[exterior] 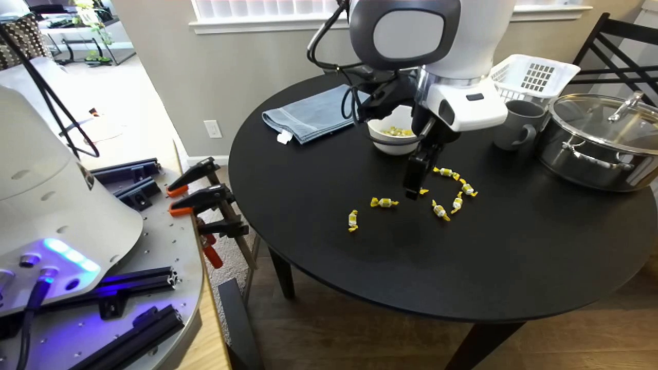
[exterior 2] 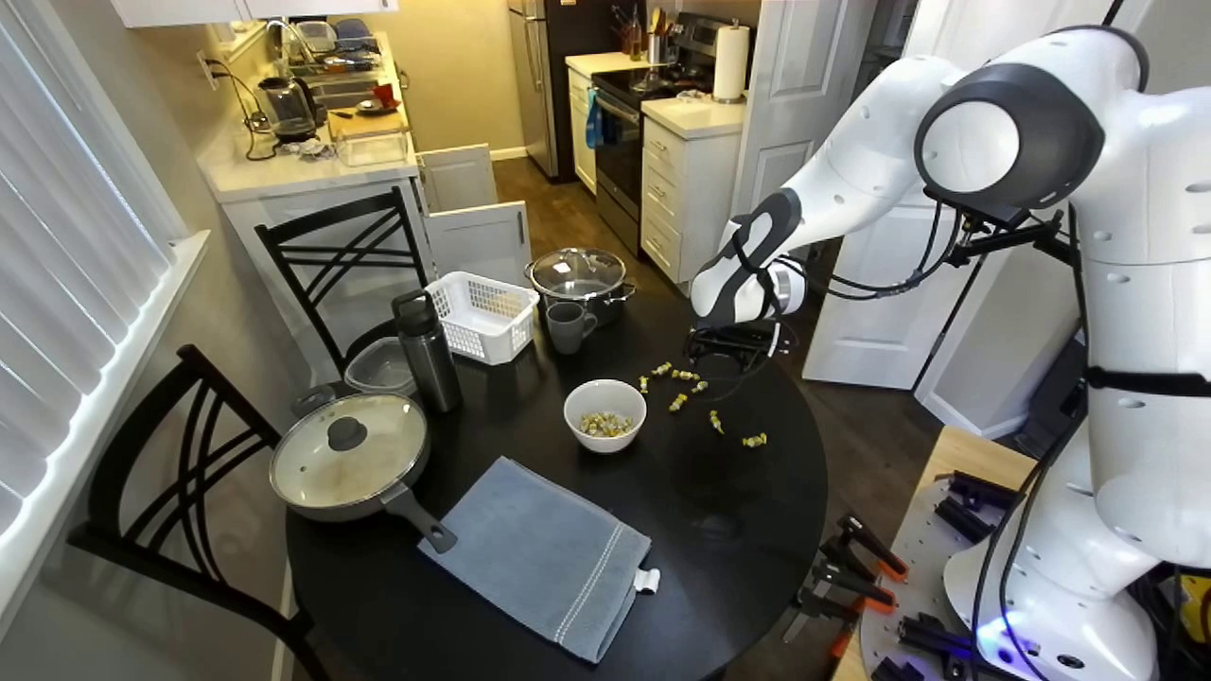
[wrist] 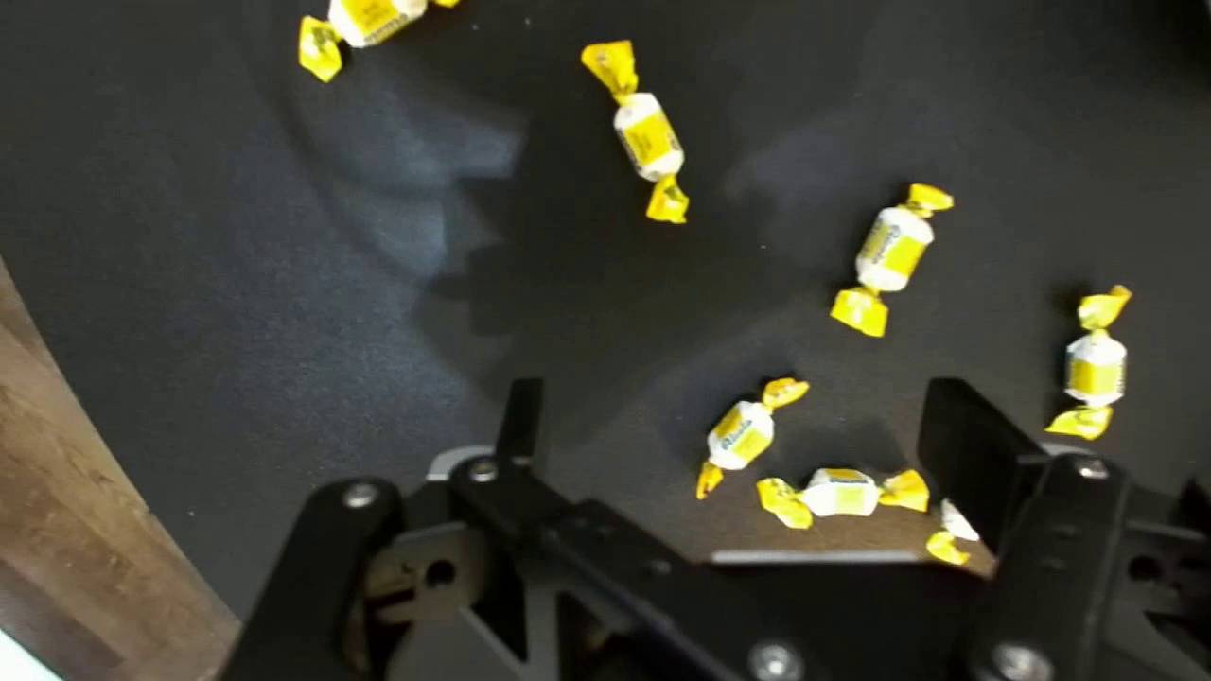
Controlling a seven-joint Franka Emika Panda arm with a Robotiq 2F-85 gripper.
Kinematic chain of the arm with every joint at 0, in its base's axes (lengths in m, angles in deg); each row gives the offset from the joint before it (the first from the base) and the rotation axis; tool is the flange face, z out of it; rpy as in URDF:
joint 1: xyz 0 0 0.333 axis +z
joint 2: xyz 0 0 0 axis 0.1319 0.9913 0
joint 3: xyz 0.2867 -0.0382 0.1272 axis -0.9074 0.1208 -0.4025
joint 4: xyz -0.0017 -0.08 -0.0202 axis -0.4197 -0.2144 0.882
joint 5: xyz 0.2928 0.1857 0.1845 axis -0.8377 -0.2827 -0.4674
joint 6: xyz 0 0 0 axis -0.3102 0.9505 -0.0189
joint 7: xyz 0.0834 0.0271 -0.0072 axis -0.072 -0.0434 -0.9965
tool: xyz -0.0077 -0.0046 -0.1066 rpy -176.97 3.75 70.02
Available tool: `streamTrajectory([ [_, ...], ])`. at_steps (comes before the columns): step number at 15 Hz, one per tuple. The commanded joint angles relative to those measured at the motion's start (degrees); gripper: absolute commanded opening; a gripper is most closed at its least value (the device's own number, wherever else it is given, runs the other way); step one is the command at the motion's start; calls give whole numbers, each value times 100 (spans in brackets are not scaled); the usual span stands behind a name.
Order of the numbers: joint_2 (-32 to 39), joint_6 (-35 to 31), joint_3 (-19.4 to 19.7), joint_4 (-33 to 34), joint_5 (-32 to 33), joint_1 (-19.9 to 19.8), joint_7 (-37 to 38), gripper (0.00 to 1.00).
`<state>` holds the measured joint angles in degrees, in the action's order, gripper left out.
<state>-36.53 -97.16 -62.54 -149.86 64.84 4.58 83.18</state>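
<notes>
Wrist view: end effector (wrist: 736,407), jaws wide, above yellow candies (wrist: 892,251).

Table (exterior: 514,257) common to three downward-tilted views, wrist view closest.

Candies (wrist: 649,137) on table (exterior: 514,246), near bowl (exterior 2: 605,393); mug (exterior 2: 566,331) between bowl and pot (exterior: 591,167).

Pale glare, shadow on tabletop (wrist: 568,303)
</notes>
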Motion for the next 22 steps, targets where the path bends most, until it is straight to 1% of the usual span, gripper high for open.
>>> streamTrajectory([
  [1, 360, -25, -21, 174, -99, -95, 258, 100],
  [7, 1222, 322, 30, 1110, -72, -206, 672, 100],
  [13, 1713, 549, 93, 1798, -25, -259, 918, 100],
  [14, 1764, 572, 95, 1866, -22, -270, 939, 75],
  [15, 1808, 586, 92, 1926, -23, -279, 943, 74],
  [16, 1847, 605, 93, 1970, -20, -282, 951, 68],
  [17, 1878, 607, 94, 2005, -20, -283, 955, 60],
  [22, 1898, 669, 76, 2092, -19, -273, 951, 29],
])
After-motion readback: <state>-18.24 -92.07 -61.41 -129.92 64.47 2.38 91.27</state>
